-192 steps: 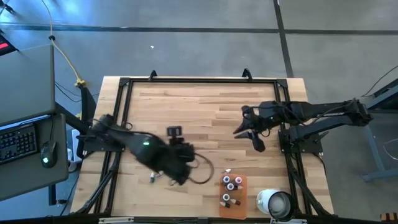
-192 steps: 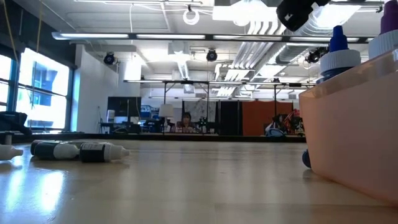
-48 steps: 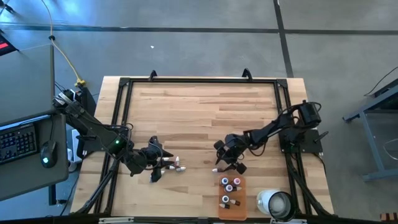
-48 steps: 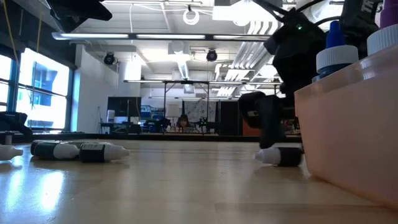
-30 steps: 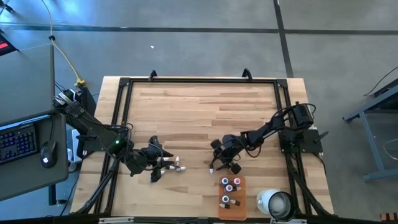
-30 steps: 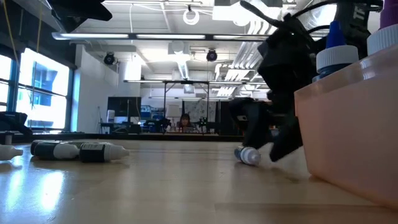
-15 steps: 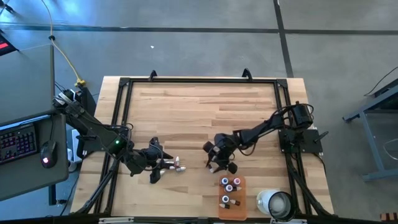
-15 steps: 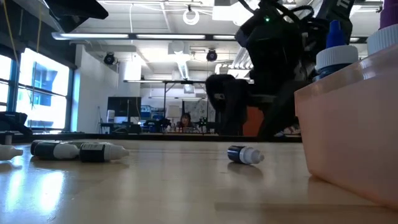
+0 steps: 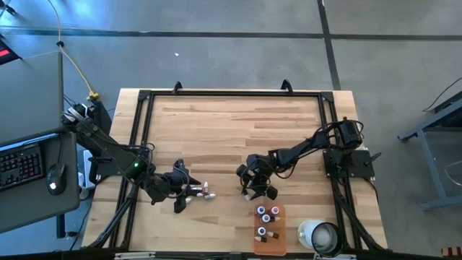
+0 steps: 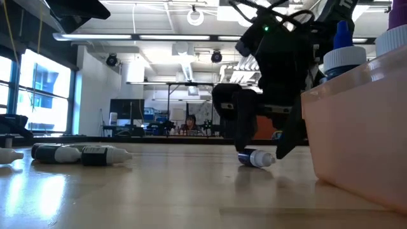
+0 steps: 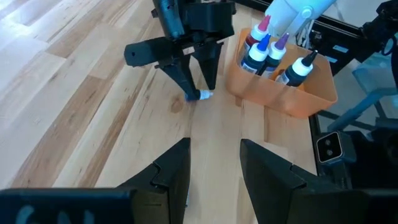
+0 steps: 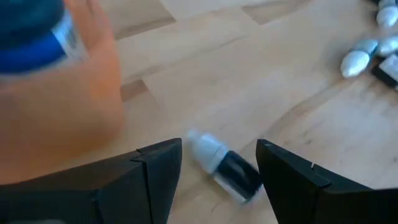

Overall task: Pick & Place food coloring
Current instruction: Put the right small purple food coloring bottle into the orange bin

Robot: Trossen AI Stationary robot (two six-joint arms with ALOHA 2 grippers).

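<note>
R pincer [image 10: 261, 149] astride small dark-labelled bottle [image 10: 255, 158] — smooth orange tray [image 10: 356, 137] beside.

table: light wood [image 9: 231, 130], black frame
tray: orange [image 9: 279, 235], lower right
cup: white [image 9: 318, 236], right of tray
loose bottles: lower left [image 9: 202, 192]; one lying lower centre [image 10: 255, 158]

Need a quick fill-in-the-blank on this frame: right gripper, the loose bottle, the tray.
1. The right gripper stands over a small bottle with its fingers ____.
2. That bottle is not standing; it is ____ on the table.
3. Some of the bottles in the orange tray stand ____.
4. The left gripper waits beside a loose cluster of bottles on the table's ____ side in the high view.

Missing words: open; lying; upright; left
</note>
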